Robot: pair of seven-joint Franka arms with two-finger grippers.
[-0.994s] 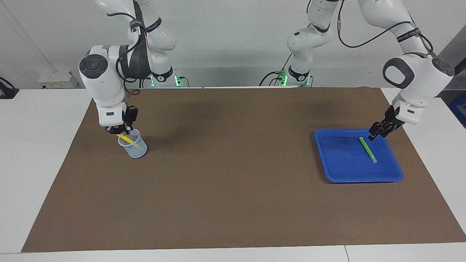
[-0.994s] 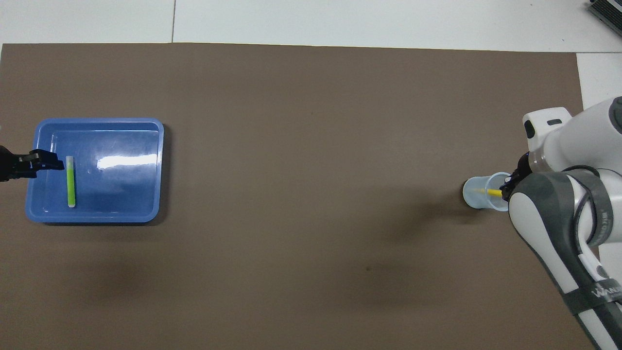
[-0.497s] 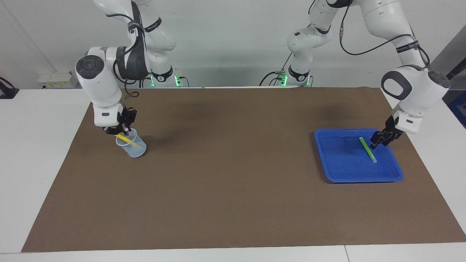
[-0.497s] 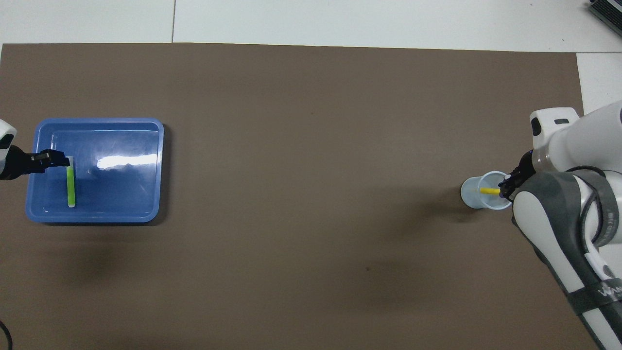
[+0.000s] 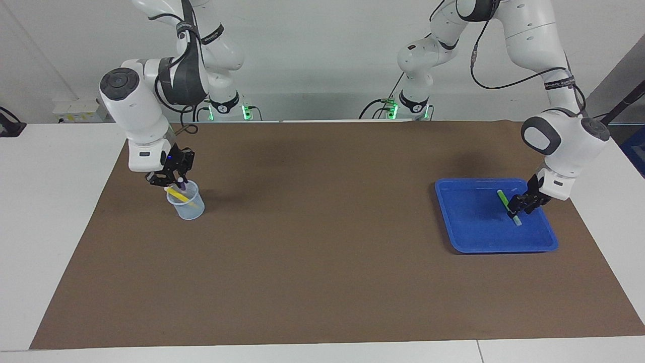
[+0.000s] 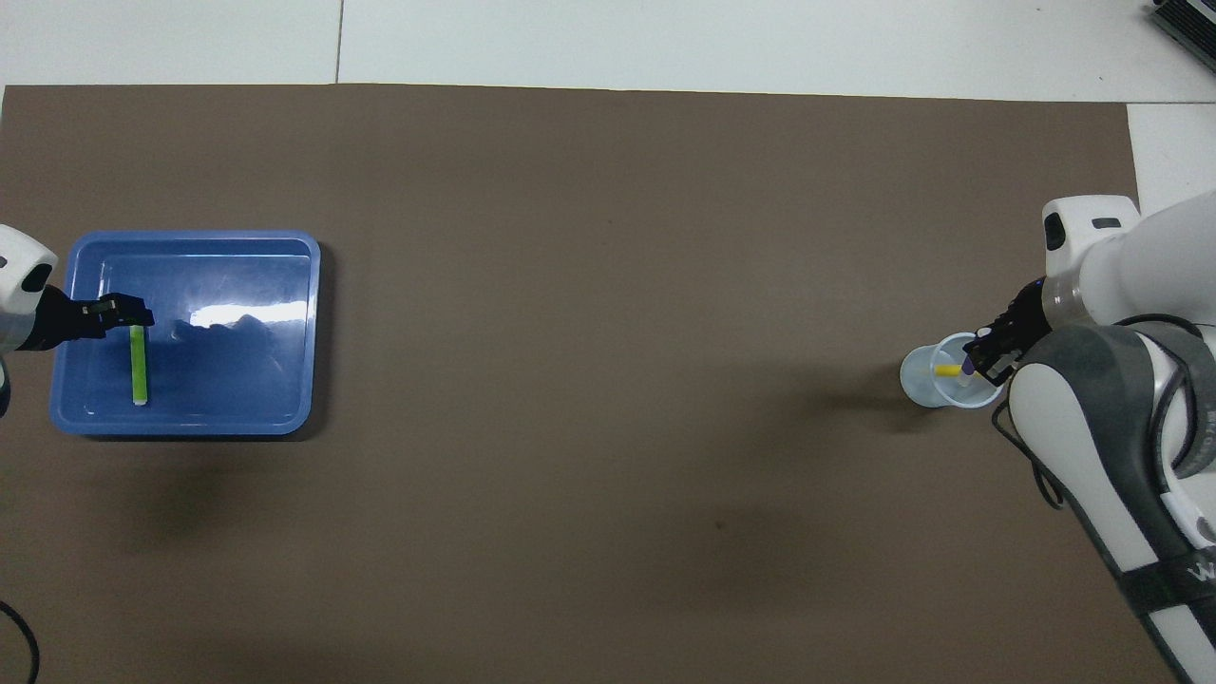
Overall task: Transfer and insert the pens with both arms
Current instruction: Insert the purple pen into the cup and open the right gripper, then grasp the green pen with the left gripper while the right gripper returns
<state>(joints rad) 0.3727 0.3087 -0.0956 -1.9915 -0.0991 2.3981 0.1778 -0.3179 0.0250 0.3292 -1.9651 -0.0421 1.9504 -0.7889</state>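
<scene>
The green pen [image 5: 503,197] lies in the blue tray [image 5: 499,248] at the left arm's end of the table. My left gripper [image 5: 519,206] is down in the tray over the pen's pale cap end; in the overhead view it [image 6: 128,313] covers that end of the green pen [image 6: 140,366]. A clear cup [image 5: 187,206] stands at the right arm's end with the yellow pen [image 5: 175,193] leaning in it. My right gripper [image 5: 176,181] is just above the cup's rim, shut on the purple pen [image 5: 181,186], whose lower end is at the cup's mouth [image 6: 966,366].
A brown mat [image 5: 322,242] covers most of the white table. Two smaller arm bases with green lights [image 5: 227,108] [image 5: 413,106] stand at the robots' edge of the table. The tray [image 6: 190,237] holds only the green pen.
My left gripper has come down from above onto the green pen's cap end. My right gripper has shifted slightly over the cup, the cup now stands upright, and the purple pen shows.
</scene>
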